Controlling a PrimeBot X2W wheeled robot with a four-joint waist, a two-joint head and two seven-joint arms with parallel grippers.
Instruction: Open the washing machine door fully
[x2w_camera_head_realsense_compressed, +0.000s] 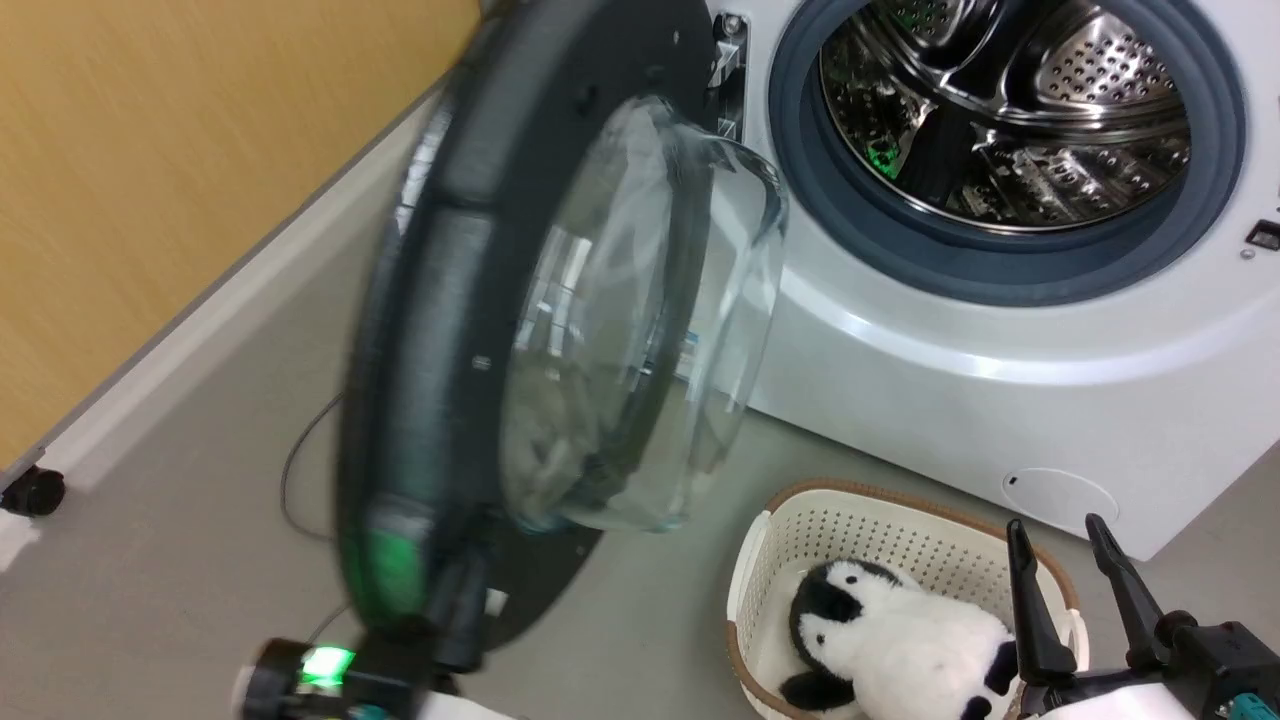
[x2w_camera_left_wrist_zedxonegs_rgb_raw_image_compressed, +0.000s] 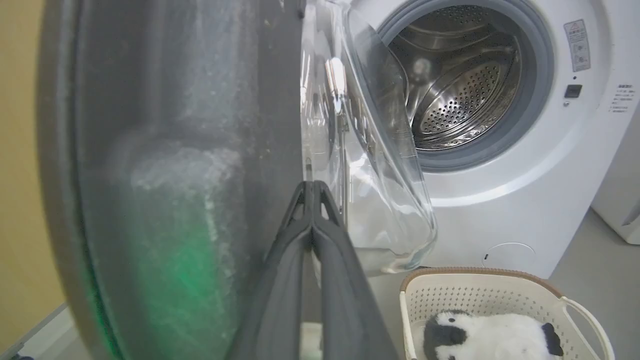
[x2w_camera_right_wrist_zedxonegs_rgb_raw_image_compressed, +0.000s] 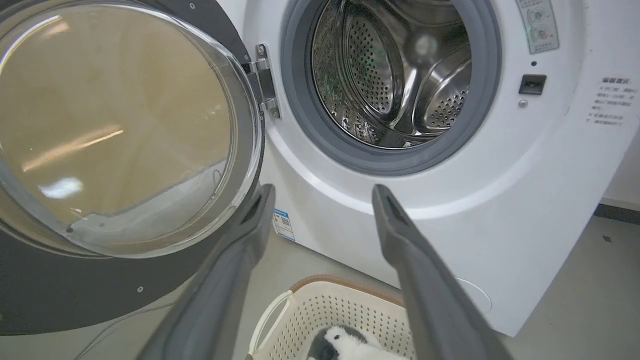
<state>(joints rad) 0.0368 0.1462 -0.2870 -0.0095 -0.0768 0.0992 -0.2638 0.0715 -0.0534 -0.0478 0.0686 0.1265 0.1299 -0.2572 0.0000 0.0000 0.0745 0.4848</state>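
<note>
Door (x2w_camera_head_realsense_compressed: 440, 300) hangs swung out from the washer's (x2w_camera_head_realsense_compressed: 1000, 380) left edge, drum exposed. Left wrist view: left gripper (x2w_camera_left_wrist_zedxonegs_rgb_raw_image_compressed: 312, 186) clenched, empty, by the door's inner ring. Head view: right gripper (x2w_camera_head_realsense_compressed: 1057, 523) spread wide over the basket (x2w_camera_head_realsense_compressed: 850, 545).

The washing machine door (x2w_camera_head_realsense_compressed: 470, 330), blurred, stands swung well out from the washing machine (x2w_camera_head_realsense_compressed: 1000, 380), baring the steel drum (x2w_camera_head_realsense_compressed: 1010, 100). The left claw (x2w_camera_head_realsense_compressed: 462, 610) sits at the door's lower rim. The right claw (x2w_camera_head_realsense_compressed: 1055, 523), fingers apart, rises at lower right by a basket (x2w_camera_head_realsense_compressed: 800, 540) on the floor (x2w_camera_head_realsense_compressed: 200, 500) holding a plush penguin (x2w_camera_head_realsense_compressed: 900, 640).
</note>
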